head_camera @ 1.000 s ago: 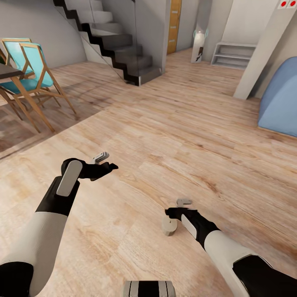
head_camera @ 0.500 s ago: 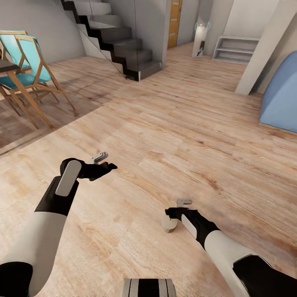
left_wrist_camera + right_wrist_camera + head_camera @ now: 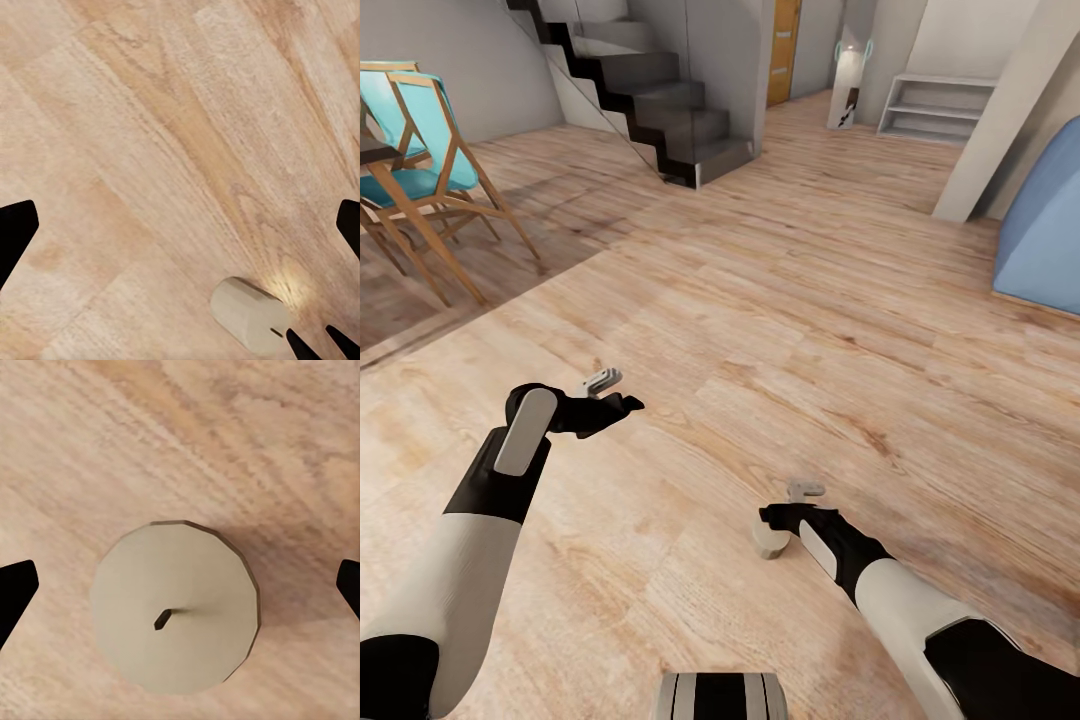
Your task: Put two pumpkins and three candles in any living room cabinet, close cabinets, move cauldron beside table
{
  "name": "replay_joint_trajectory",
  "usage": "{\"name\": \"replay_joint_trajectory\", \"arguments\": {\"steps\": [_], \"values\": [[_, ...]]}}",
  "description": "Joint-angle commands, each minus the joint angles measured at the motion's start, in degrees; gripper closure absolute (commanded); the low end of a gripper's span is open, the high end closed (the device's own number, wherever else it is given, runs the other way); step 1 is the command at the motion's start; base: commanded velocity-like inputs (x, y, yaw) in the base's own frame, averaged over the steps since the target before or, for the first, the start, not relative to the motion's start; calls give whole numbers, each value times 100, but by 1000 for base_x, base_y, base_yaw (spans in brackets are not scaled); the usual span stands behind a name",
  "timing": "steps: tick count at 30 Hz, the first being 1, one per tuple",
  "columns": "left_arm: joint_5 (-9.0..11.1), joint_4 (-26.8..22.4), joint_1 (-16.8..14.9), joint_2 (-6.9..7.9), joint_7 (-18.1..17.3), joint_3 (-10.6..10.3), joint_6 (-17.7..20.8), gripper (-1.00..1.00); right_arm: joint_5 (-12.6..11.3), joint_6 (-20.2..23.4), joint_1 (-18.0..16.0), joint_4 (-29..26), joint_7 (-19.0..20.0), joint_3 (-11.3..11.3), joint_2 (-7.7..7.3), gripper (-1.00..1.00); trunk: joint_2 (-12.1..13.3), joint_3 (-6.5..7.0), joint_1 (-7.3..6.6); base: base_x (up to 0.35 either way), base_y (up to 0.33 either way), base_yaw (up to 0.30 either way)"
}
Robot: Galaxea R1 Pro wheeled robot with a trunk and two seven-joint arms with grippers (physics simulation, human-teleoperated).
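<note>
Head view: one candle [image 3: 771, 541] is standing on the wooden floor [image 3: 780, 300], directly under the right end effector [image 3: 790, 510]; its fingers are spreading wide and gripping nothing. The left end effector [image 3: 610, 392] is hovering over bare floor, jaws apart, empty. Two teal chairs [image 3: 415, 150] are sitting by a dark desk edge, cut off at the frame. One staircase [image 3: 650, 95] and one blue sofa [image 3: 1045, 230], partly cropped, are showing.

Left wrist view: one candle [image 3: 247, 315] is showing; both fingertips [image 3: 15, 232] are sitting at the frame edges.

Right wrist view: one candle [image 3: 176, 615], wick up, is sitting between widely parted fingertips [image 3: 15, 589], untouched.
</note>
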Motion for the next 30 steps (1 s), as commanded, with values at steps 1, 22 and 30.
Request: {"name": "replay_joint_trajectory", "arguments": {"steps": [1, 22, 30], "values": [[57, -5, -3, 5, 59, -12, 4, -100, -36, 25, -2, -8, -20, 39, -3, -100, -2, -4, -1, 0, 0, 0], [56, -5, -2, 14, 59, -12, 3, -100, -39, 25, -2, -8, 127, 56, -3, -100, -2, -4, -1, 0, 0, 0], [64, -13, -2, 14, 59, -12, 4, -100, -40, 25, -2, -8, 244, 56, -4, -100, -2, -4, -1, 0, 0, 0]]}}
